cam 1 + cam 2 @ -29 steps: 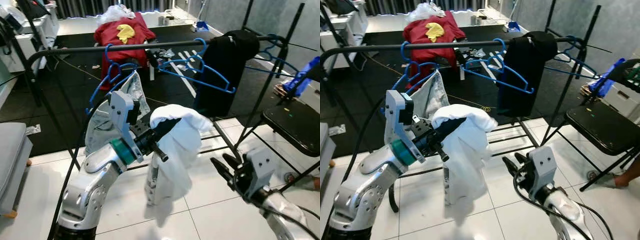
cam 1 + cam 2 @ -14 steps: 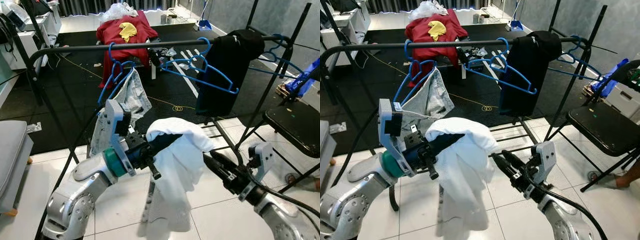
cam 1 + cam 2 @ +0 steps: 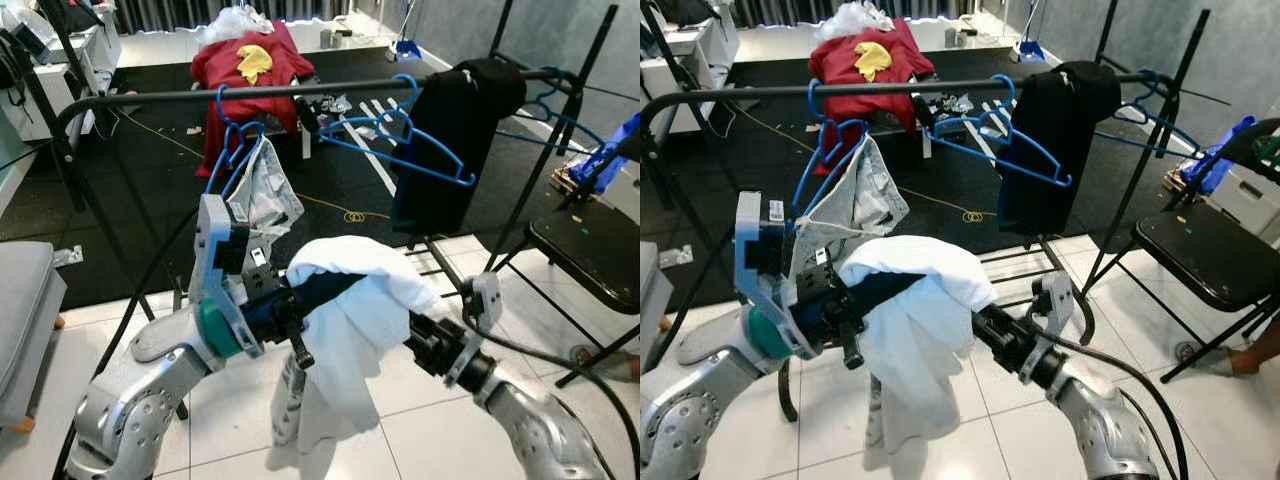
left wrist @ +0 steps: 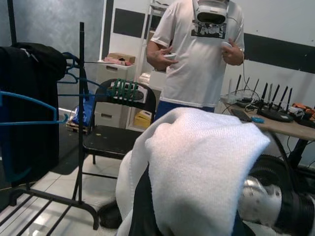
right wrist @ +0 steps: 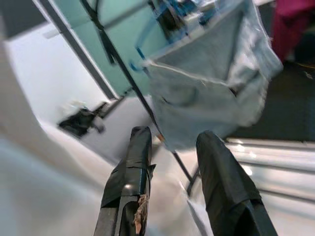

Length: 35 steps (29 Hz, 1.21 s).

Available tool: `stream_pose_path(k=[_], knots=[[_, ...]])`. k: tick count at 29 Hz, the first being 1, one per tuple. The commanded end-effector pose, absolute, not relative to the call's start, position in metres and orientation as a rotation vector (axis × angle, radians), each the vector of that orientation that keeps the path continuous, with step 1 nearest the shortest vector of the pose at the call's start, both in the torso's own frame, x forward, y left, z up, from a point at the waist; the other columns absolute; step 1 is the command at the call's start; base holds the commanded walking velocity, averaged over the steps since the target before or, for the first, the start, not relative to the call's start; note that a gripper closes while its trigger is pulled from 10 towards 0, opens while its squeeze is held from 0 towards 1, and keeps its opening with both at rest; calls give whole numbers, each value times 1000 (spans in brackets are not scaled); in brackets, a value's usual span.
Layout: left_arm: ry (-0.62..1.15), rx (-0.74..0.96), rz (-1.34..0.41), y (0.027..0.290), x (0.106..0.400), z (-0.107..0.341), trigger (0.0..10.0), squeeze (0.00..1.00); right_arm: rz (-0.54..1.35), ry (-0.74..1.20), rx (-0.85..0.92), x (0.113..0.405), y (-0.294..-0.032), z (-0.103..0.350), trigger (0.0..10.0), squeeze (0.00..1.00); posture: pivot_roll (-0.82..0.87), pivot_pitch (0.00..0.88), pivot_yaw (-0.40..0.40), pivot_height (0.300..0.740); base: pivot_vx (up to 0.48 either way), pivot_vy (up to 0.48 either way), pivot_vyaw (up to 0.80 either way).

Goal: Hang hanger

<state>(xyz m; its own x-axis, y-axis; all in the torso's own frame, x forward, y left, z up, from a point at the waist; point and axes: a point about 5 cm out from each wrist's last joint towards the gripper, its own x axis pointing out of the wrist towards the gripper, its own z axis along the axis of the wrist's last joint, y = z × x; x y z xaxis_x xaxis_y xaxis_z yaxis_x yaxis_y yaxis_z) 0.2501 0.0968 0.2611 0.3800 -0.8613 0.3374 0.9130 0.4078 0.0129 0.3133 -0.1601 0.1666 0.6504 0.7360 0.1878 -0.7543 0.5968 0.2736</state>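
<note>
Clothes rail (image 3: 300, 93): black bar across upper frame, carrying blue hangers (image 3: 400, 135), a black garment (image 3: 455, 130) upper right, and a grey cloth (image 3: 262, 190) on a hanger at upper left.
Folding chair (image 3: 590, 250): black, right edge of frame.
White garment (image 3: 355, 320): centre frame, well below the rail, draped over the left hand; the hanger under it cannot be made out.
Left hand (image 3: 300, 300): centre-left, fingers buried under the cloth; grip state cannot be told.
Right hand (image 3: 985, 325): centre-right, fingers parted, tips at the cloth's right edge, gripping nothing visible.
Handling (judgement): light, soft, slippery fabric, likely to slide off; better held by the stiff hanger or hook beneath, not by the loose folds.
</note>
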Motion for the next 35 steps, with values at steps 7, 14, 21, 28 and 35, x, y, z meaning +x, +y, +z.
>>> stream_pose_path(k=[7,14,21,28,35], knots=[[-325,-194,-1150,96,242,263,0,0,911,128,279,307,-156,139,10000,0,-104,110,44,740,0,0,0],[-322,-195,-1151,97,243,264,0,0,943,195,247,293,-151,124,10000,0,-113,110,51,740,0,0,0],[-320,-196,-1154,96,244,264,0,0,937,242,200,287,-151,112,10000,0,-120,107,52,740,0,0,0],[-320,-199,-1151,95,245,264,0,0,950,281,193,282,-148,104,10000,0,-122,108,51,740,0,0,0],[-322,-205,-1149,96,245,265,0,0,969,361,146,281,-146,89,10000,0,-117,108,48,740,0,0,0]])
